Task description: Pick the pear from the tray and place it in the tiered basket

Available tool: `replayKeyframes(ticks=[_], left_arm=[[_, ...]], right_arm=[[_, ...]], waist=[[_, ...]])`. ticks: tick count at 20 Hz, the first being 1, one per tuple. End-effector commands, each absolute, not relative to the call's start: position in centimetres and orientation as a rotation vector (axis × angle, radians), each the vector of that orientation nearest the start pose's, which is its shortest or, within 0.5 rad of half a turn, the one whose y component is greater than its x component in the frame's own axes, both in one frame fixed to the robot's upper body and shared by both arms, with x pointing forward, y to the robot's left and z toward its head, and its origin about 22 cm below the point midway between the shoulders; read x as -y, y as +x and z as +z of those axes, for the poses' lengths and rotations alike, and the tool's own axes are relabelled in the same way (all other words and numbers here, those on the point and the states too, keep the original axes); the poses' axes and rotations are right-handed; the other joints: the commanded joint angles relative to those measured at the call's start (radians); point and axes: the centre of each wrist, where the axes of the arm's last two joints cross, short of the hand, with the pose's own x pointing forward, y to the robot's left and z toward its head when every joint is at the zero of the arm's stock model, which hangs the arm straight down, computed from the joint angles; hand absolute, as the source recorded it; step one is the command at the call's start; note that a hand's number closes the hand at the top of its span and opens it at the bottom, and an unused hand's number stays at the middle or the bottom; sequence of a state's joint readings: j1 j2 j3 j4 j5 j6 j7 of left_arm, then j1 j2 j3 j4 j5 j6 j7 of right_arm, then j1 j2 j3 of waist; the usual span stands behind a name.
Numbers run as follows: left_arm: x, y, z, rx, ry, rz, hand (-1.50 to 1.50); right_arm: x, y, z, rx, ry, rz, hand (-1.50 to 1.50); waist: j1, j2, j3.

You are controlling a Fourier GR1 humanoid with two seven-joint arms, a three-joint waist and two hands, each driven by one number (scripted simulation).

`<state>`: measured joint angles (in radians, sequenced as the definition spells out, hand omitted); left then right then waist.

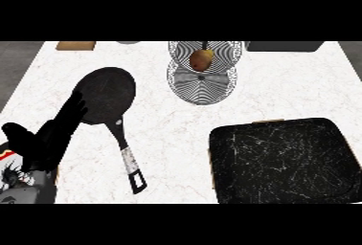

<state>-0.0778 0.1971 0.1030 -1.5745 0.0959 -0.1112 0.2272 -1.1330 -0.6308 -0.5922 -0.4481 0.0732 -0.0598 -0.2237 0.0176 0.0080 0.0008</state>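
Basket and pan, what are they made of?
The basket looks like thin wire: fine rings with gaps between. The pan looks like dull black metal, perhaps coated; its handle has a silvery stretch.

We are seeing the rounded, yellow-brown pear (pixel 201 59) lying in the upper tier of the black-and-white striped wire tiered basket (pixel 201 91), standing at the counter's far edge. The square black, white-veined tray (pixel 283 160) is sitting well apart, near right.

Single head view, looking steeply down onto counter (pixel 170 139), fairly near.
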Motion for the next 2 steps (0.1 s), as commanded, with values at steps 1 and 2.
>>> replayKeyframes(ticks=[1,2], left_arm=[[-29.2,26.9,3.7,1.416,0.059,-0.091,0.00],[-30.0,26.4,4.9,1.426,0.077,-0.110,0.00]], right_arm=[[43.8,41.4,24.8,1.907,-0.462,-0.266,-1.50],[44.2,41.1,23.7,1.915,-0.480,-0.250,-1.50]], waist=[[-0.002,-0.001,0.000],[0.003,-0.001,0.000]])
